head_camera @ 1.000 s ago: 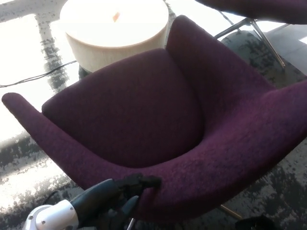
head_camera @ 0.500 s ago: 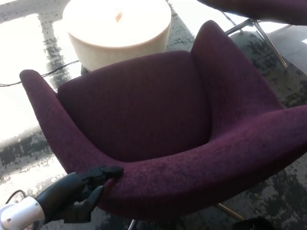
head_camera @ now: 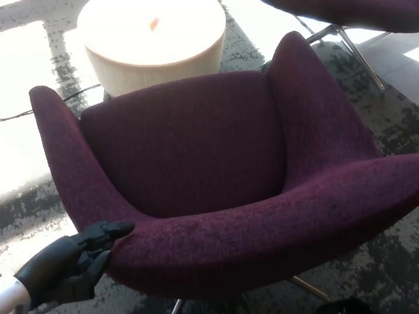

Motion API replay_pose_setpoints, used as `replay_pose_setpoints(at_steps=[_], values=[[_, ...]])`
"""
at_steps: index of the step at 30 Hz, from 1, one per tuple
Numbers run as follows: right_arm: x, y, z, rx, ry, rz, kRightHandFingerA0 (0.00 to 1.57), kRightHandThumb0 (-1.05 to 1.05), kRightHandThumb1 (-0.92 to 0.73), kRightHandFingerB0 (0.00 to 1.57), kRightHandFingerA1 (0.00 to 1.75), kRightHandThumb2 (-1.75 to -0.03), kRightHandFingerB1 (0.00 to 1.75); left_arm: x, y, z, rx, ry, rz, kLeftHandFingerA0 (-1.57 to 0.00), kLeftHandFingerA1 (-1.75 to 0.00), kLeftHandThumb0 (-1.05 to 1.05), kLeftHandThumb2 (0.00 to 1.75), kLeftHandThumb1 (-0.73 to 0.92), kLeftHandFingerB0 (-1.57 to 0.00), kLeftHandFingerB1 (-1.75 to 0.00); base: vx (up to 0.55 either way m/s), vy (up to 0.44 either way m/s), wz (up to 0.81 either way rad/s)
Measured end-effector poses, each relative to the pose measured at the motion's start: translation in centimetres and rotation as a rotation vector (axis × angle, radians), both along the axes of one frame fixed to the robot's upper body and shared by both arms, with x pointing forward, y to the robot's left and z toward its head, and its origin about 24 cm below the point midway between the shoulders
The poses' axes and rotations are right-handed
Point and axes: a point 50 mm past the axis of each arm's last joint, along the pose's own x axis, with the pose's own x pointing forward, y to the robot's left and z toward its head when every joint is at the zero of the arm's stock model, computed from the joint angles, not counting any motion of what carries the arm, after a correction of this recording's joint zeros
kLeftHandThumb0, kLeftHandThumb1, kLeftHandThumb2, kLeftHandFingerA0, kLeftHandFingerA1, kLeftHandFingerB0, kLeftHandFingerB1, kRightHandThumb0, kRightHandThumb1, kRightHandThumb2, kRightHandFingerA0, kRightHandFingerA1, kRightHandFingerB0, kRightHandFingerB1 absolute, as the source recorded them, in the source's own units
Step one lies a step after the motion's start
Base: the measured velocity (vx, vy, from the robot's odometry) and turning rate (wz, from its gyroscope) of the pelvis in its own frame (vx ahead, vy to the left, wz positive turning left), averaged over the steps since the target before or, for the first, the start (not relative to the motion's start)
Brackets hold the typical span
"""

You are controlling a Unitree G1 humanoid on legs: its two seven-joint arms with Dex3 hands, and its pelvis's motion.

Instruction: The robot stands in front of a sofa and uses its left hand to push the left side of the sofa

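Now the left hand (head_camera: 69,261), fingers loosely apart against the sofa (head_camera: 216,163), has slid further left.

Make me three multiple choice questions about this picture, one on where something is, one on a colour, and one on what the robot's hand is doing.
1. Where is the round cream drum-shaped side table?
A. beyond the sofa's seat
B. on the seat
C. under the robot's arm

2. What colour is the curved fabric sofa?
A. grey
B. dark purple
C. green

3. What is the black left hand doing?
A. lifting a cushion
B. resting on the side table
C. touching the sofa's near left edge

Answers:
1 A, the table sits at the top of the picture, past the seat.
2 B, the upholstery is deep purple all over.
3 C, its fingers meet the sofa's rim at lower left.
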Motion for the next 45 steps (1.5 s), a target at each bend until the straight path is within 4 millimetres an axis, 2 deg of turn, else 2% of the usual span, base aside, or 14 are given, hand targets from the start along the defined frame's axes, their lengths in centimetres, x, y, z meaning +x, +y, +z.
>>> replay_pose_setpoints(at_steps=[2, 3, 8, 9, 12, 15, 16, 27, 28, 29, 33, 34, 37, 45], values=[[0.0, 0.0, 0.0, 0.000, 0.000, -0.001, 0.29, -1.05, -0.61, 0.35, 0.97, -1.29, 0.96, -0.3, 1.1, -0.2, 0.006, 0.017, 0.028, -0.11, -0.28, -0.86, 0.73, 0.92, -0.10, -0.25, 0.00, 0.000, 0.00], [0.0, 0.0, 0.0, 0.000, 0.000, -0.002, 0.16, -1.05, -0.85, 0.20, 1.33, -0.85, 1.25, -0.4, 1.4, -0.3, 0.008, 0.023, 0.037, -0.05, -0.38, -0.88, 1.16, 0.79, -0.13, -0.29, 0.00, 0.000, 0.00], [0.0, 0.0, 0.0, 0.000, 0.002, 0.001, 0.15, -1.05, -0.84, 0.21, 1.31, -0.85, 1.24, -1.2, 3.2, -0.8, 0.004, 0.045, 0.096, -0.04, -0.40, -0.86, 1.17, 0.81, -0.14, -0.29, 0.00, 0.000, 0.00], [0.0, 0.0, 0.0, 0.000, 0.003, 0.001, 0.27, -1.05, -0.61, 0.35, 0.95, -1.30, 0.96, -1.3, 3.5, -0.8, 0.001, 0.042, 0.109, -0.12, -0.31, -0.89, 0.75, 0.92, -0.11, -0.24, 0.00, 0.000, 0.00], [-0.1, 0.0, -0.1, -0.001, 0.005, 0.004, 0.27, -1.05, -0.62, 0.35, 0.94, -1.30, 0.96, -1.6, 4.7, -0.7, 0.000, 0.035, 0.148, -0.09, -0.30, -0.88, 0.79, 0.88, -0.10, -0.23, 0.00, 0.000, 0.00], [-0.1, 0.1, -0.1, -0.005, 0.008, 0.011, 0.27, -1.05, -0.61, 0.36, 0.94, -1.29, 0.96, -2.3, 6.0, -0.9, -0.015, 0.041, 0.204, -0.03, -0.42, -0.82, 1.15, 0.78, -0.13, -0.33, 0.00, 0.000, 0.00], [-0.1, 0.1, -0.1, -0.005, 0.008, 0.012, 0.16, -1.05, -0.83, 0.21, 1.29, -0.85, 1.24, -2.3, 6.2, -0.9, -0.018, 0.041, 0.211, -0.09, -0.46, -0.82, 1.16, 0.76, -0.03, -0.35, 0.00, 0.000, 0.00], [-0.2, 0.0, -0.1, -0.011, 0.013, 0.015, 0.19, -1.05, -0.79, 0.23, 1.31, -0.84, 1.23, -5.8, 10.1, -2.1, -0.092, 0.064, 0.434, -0.08, -0.44, -0.85, 1.16, 0.76, -0.05, -0.35, 0.00, 0.000, 0.00], [-0.2, 0.0, -0.1, -0.011, 0.014, 0.015, 0.18, -1.05, -0.80, 0.22, 1.27, -0.85, 1.19, -5.9, 10.2, -2.1, -0.093, 0.066, 0.438, -0.01, -0.48, -0.37, 1.07, 0.42, 0.00, -0.46, 0.00, 0.000, 0.00], [-0.2, 0.0, -0.1, -0.011, 0.015, 0.015, 0.18, -1.05, -0.80, 0.22, 1.25, -0.85, 1.17, -6.4, 10.4, -2.4, -0.096, 0.073, 0.456, -0.08, -0.43, -0.88, 1.17, 0.79, -0.01, -0.36, 0.00, 0.000, 0.00], [-0.2, 0.0, -0.2, -0.013, 0.017, 0.019, 0.18, -1.05, -0.80, 0.22, 1.25, -0.85, 1.17, -7.8, 10.9, -2.9, -0.131, 0.083, 0.508, -0.05, -0.42, -0.89, 1.18, 0.81, -0.12, -0.36, 0.00, 0.000, 0.00], [-0.3, 0.0, -0.2, -0.013, 0.018, 0.018, 0.26, -1.05, -0.56, 0.33, 0.93, -1.26, 0.93, -8.1, 10.9, -3.0, -0.142, 0.085, 0.519, -0.05, -0.42, -0.86, 1.14, 0.74, -0.10, -0.34, 0.00, 0.000, 0.00], [-0.4, 0.0, -0.3, -0.012, 0.024, 0.015, 0.18, -1.05, -0.80, 0.23, 1.24, -0.84, 1.16, -9.2, 10.4, -4.0, -0.194, 0.103, 0.544, -0.06, -0.42, -0.85, 1.14, 0.75, -0.09, -0.34, 0.00, 0.000, 0.00], [-0.9, 0.0, -0.5, -0.011, 0.039, 0.012, 0.19, -1.05, -0.79, 0.23, 1.29, -0.85, 1.20, -12.0, 8.2, -6.6, -0.326, 0.168, 0.592, -0.06, -0.42, -0.85, 1.14, 0.75, -0.08, -0.34, 0.00, 0.000, 0.00]])
